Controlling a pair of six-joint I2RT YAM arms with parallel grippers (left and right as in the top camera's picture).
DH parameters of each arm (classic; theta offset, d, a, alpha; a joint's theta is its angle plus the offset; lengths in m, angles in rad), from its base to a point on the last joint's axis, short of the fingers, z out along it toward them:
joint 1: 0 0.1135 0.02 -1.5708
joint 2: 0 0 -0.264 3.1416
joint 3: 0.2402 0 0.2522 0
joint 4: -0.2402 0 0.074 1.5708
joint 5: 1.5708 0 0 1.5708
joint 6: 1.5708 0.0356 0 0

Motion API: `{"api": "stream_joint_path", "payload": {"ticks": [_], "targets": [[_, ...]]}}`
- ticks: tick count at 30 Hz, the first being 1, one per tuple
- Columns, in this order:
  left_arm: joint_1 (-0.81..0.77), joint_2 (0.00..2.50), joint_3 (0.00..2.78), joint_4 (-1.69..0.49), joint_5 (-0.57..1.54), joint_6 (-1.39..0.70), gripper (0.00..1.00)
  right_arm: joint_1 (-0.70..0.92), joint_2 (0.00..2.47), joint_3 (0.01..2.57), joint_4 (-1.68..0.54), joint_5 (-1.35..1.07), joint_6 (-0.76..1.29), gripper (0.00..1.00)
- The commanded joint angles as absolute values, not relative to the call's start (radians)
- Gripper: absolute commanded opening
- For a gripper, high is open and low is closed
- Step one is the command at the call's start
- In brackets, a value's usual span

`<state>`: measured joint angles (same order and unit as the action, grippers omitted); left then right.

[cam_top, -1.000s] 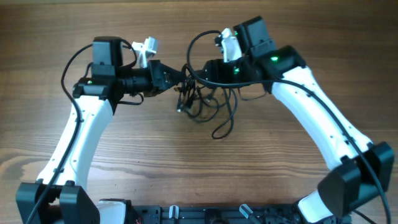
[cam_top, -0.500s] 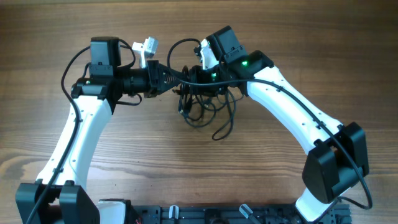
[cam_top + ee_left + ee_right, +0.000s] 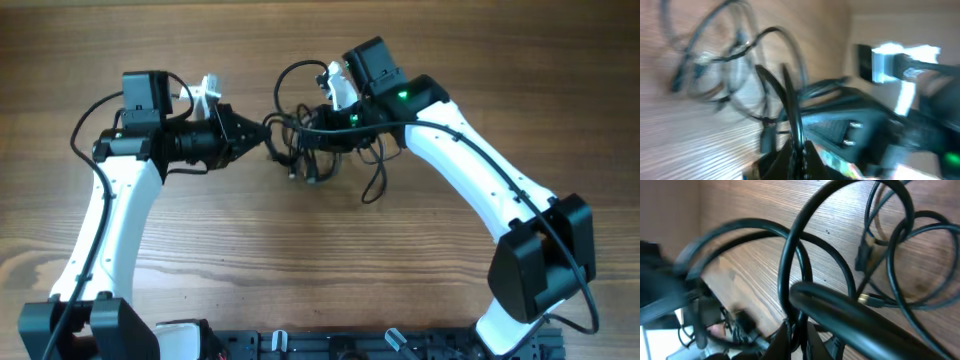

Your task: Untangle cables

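The cables point(image 3: 318, 165) sit in a loose tangle at the upper middle of the worktop point(image 3: 300, 270), right between the two arms, with one loose tail point(image 3: 375, 185) trailing off toward the right arm's side. They look like thin, light, floppy cords, so they'd probably bend wherever they're pulled, and the loops could cinch into a tighter knot if both arms just yank apart. They're smooth too, so a strand might slide through a pinch. The best place to grab is likely a single strand near the edge of the tangle, or just behind a plug point(image 3: 863, 260), not the middle of the knot.

The left end effector point(image 3: 262, 148) is closed right down. Its wrist view is blurry, but the fingers seem pinched on one thin strand running up into the loops. The right end effector point(image 3: 303, 122) is also fully closed, and its wrist view shows the tips clamped on a strand at the base of a big arching loop. So each arm has hold of part of the same bundle.
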<state>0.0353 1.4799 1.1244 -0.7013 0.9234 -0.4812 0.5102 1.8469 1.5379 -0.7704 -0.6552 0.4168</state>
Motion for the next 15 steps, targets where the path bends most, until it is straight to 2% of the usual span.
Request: {"api": "stream_joint_path", "payload": {"ticks": [1,12,15], "targets": [[0.048,1.469,1.132,-0.779,0.660,-0.454,0.04,0.506,1.839,1.543,-0.771,-0.824,0.266,0.04],[-0.026,1.469,1.130,-0.828,0.549,-0.423,0.04,0.501,1.769,1.543,-0.746,-0.931,0.212,0.04],[-0.066,1.470,1.130,-0.828,0.473,-0.423,0.04,0.468,1.761,1.543,-0.733,-1.085,0.208,0.04]]}}
